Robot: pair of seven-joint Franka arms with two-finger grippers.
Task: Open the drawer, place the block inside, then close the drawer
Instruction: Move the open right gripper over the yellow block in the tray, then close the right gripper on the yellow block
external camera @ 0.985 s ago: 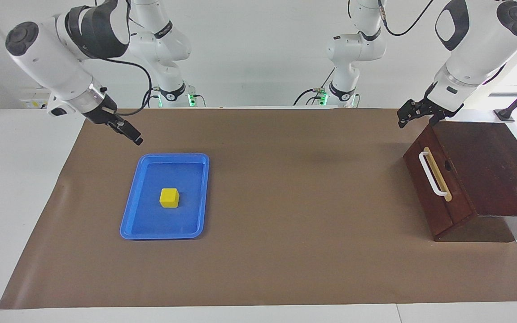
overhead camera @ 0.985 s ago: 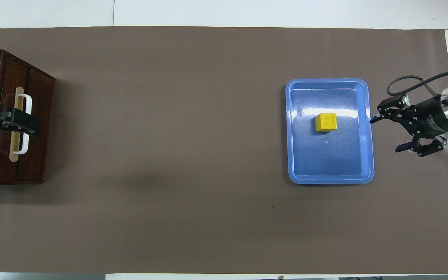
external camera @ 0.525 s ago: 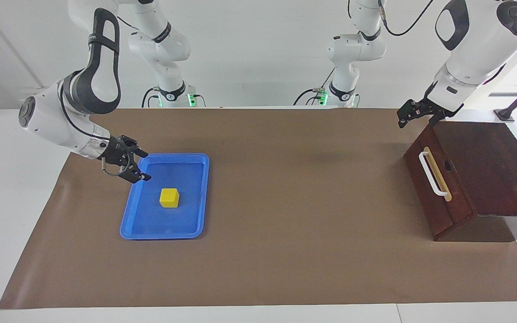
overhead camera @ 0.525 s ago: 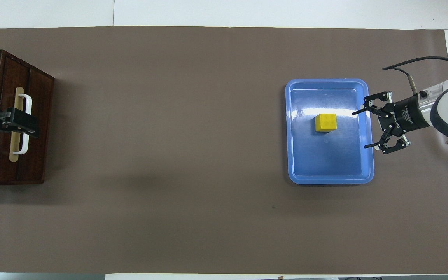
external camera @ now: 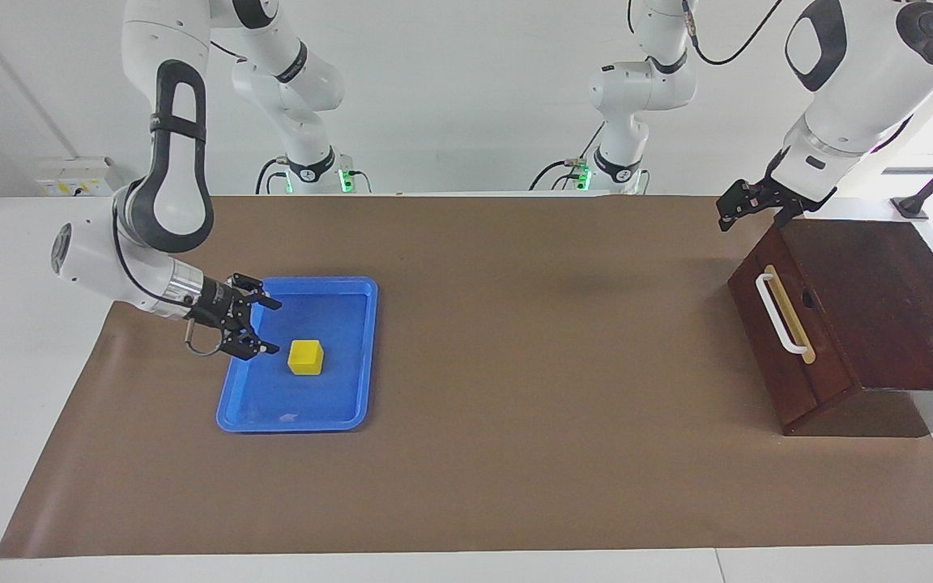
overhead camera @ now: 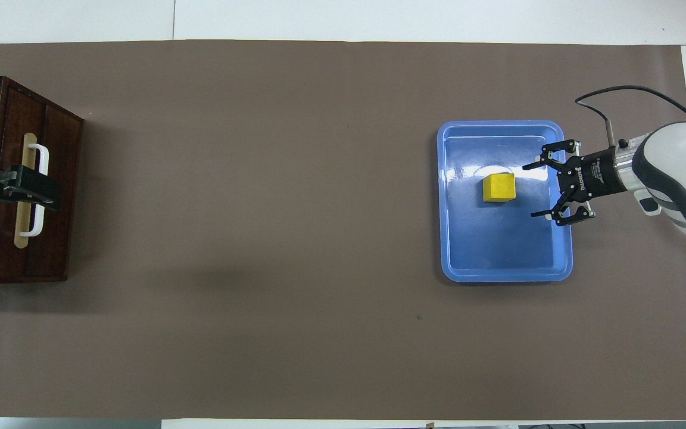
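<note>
The yellow block [external camera: 305,356] [overhead camera: 498,187] lies in a blue tray [external camera: 296,423] [overhead camera: 504,275] toward the right arm's end of the table. My right gripper [external camera: 274,327] [overhead camera: 529,191] hangs low over the tray beside the block, open, pointing at it with a small gap between. The dark wooden box's drawer [external camera: 786,356] [overhead camera: 57,155] is shut, and its white handle [external camera: 778,314] [overhead camera: 43,164] faces the table's middle. My left gripper [external camera: 746,212] [overhead camera: 51,193] waits open in the air over the box's front edge, holding nothing.
A brown mat [external camera: 515,364] covers the table between the tray and the box. A white table border [external camera: 21,340] surrounds the mat.
The right arm has swung down from above the tray's robot-side corner, bringing its open gripper low over the tray next to the block. The left arm has stayed put.
</note>
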